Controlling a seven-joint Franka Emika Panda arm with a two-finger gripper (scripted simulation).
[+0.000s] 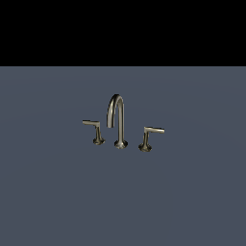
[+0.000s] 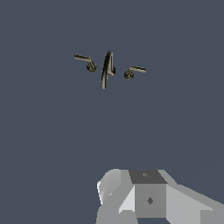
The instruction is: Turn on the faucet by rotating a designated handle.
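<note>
The faucet (image 1: pixel 116 120) stands on a flat blue-grey surface: an arched gooseneck spout between two lever handles. The designated handle (image 1: pixel 94 129), the smaller, duller lever, is on the exterior view's left, its thin bar pointing away from the spout. The twin handle (image 1: pixel 150 137) with the paler bar is on the right. In the wrist view the faucet (image 2: pixel 107 69) lies far ahead, with the designated handle (image 2: pixel 85 61) beside the spout. Only grey blocky parts of my gripper (image 2: pixel 144 199) show at that picture's edge, well apart from the faucet. Its fingers are not visible. The arm is absent from the exterior view.
The blue-grey surface (image 1: pixel 123 202) spreads around the faucet in every direction, with no other objects on it. Above its far edge the exterior view is black.
</note>
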